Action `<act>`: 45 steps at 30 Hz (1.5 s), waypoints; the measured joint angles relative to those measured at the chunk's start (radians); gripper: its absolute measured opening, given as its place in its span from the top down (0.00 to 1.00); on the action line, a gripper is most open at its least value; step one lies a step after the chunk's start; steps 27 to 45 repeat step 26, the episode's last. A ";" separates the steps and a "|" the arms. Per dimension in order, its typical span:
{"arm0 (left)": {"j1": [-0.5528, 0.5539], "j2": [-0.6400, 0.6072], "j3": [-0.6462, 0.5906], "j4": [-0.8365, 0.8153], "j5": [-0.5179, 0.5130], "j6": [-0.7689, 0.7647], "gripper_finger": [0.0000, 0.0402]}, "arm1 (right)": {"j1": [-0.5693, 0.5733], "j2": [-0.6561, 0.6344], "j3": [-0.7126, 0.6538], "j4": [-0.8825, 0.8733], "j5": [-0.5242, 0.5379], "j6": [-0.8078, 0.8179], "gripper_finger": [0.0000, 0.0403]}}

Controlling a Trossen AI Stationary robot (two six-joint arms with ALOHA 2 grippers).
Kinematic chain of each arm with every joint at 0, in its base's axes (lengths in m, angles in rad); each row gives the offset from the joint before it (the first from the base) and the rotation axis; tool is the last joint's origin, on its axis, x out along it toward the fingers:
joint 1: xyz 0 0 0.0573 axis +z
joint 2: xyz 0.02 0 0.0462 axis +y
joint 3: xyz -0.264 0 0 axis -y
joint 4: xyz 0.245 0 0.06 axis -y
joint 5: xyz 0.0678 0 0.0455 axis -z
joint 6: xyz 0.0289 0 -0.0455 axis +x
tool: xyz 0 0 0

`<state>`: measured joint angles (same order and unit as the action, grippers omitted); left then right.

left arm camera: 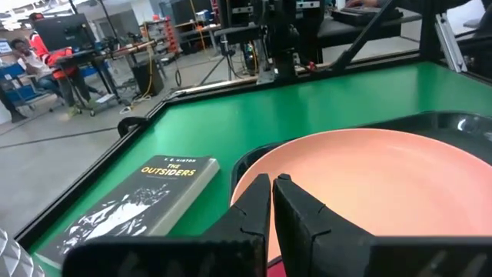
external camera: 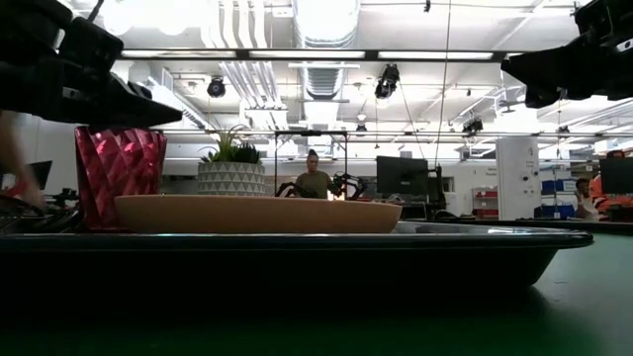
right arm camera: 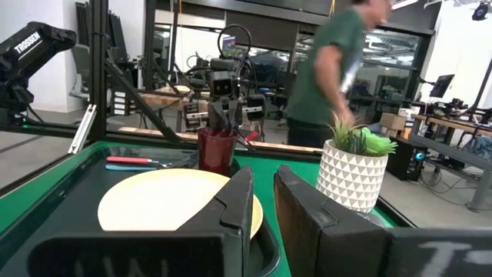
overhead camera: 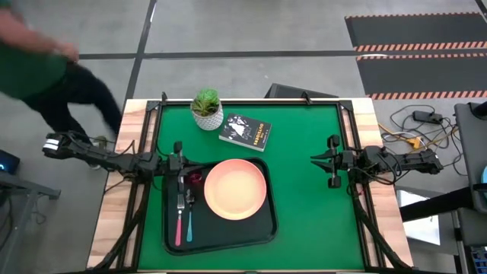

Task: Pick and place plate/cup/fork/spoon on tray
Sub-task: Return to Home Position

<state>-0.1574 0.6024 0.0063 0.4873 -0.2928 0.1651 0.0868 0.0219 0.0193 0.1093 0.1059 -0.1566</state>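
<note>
The black tray point(overhead camera: 259, 228) lies on the green table, left of centre. On it rest the salmon-pink plate point(overhead camera: 235, 189), the maroon cup point(external camera: 119, 173), the pink-handled fork point(overhead camera: 179, 227) and the blue-handled spoon point(overhead camera: 189, 222). The cup stands upright at the tray's far left, beside the plate. My left gripper point(overhead camera: 181, 171) is shut and hovers just above the cup; in the right wrist view it point(right arm camera: 223, 111) stands over the cup's rim. My right gripper point(overhead camera: 314, 158) is slightly open and empty at the table's right side, pointing toward the tray.
A white pot with a green plant point(overhead camera: 207, 110) and a small black book point(overhead camera: 245, 132) stand behind the tray. A person in a green shirt point(overhead camera: 30, 61) moves beyond the table's far left corner. Bare green mat point(overhead camera: 304, 221) lies right of the tray.
</note>
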 joint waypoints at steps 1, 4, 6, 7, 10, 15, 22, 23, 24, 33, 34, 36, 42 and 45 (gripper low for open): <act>0.000 0.000 0.000 -0.001 0.000 0.000 1.00 | 0.000 0.000 0.000 0.000 0.000 0.000 0.89; 0.000 0.006 0.000 0.000 0.000 0.000 1.00 | 0.000 0.001 0.000 0.000 0.000 0.000 0.89; 0.000 0.010 0.000 -0.001 0.000 0.000 1.00 | 0.000 0.001 0.000 0.000 0.000 0.000 0.89; 0.000 0.014 0.000 0.000 0.000 0.000 1.00 | 0.000 0.001 0.000 0.000 0.000 0.000 0.89; 0.000 0.027 0.000 -0.001 0.000 0.000 1.00 | 0.000 0.001 0.000 0.000 0.000 0.000 0.89; 0.000 0.051 0.000 0.000 0.000 0.000 1.00 | 0.000 0.000 0.000 0.000 0.000 0.000 0.89; -0.001 0.090 0.000 0.004 0.000 0.000 1.00 | 0.000 0.000 0.000 0.000 0.000 0.000 0.89; -0.001 0.094 0.000 0.004 0.001 0.000 1.00 | 0.000 0.000 0.000 0.000 0.000 0.000 0.89; -0.001 0.099 0.000 0.004 0.001 0.000 1.00 | 0.000 0.000 0.000 0.000 0.000 0.000 0.89; -0.001 0.108 0.000 0.004 0.001 0.000 1.00 | 0.000 0.001 0.000 0.000 0.000 0.000 0.89; -0.001 0.108 0.000 0.004 0.001 0.000 1.00 | 0.000 0.001 0.000 0.000 0.000 0.000 0.89; -0.001 0.108 0.000 0.004 0.001 0.000 1.00 | 0.000 0.001 0.000 0.000 0.000 0.000 0.89; -0.001 0.108 0.000 0.004 0.001 0.000 1.00 | 0.000 0.001 0.000 0.000 0.000 0.000 0.89; -0.001 0.108 0.000 0.004 0.001 0.000 1.00 | 0.000 0.001 0.000 0.000 0.000 0.000 0.89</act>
